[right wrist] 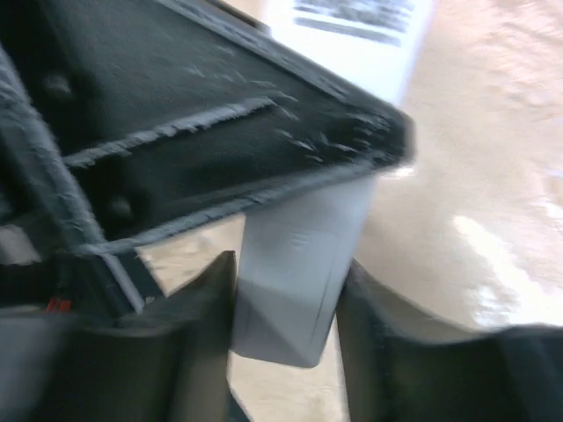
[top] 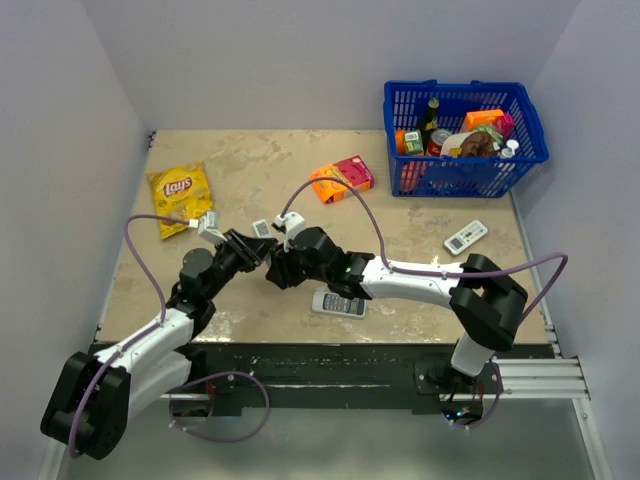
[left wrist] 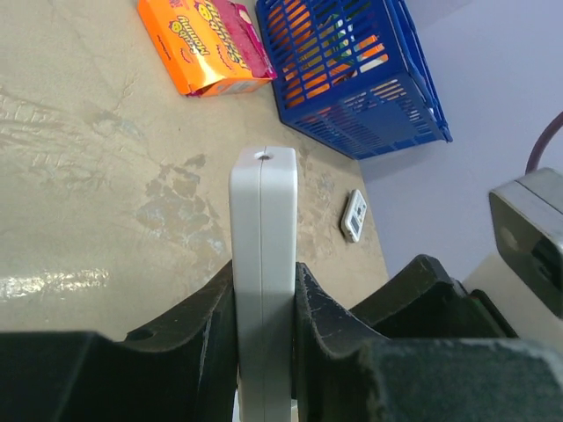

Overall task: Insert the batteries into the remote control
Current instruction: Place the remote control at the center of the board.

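Lilac walls [top: 300, 60] enclose beige tabletop [top: 260, 170] beneath remote control [left wrist: 263, 264].

Worn beige counter [top: 250, 290] with five things lying on it
A yellow crisp bag [top: 180, 197] lies towards the far-left corner; an orange and pink carton [top: 342, 180] sits far-centre; a blue mesh basket [top: 460, 175] of groceries stands at the far-right corner; a small white remote [top: 466, 236] lies askew near the right edge; a grey-white remote [top: 340, 304] lies near the front, middle
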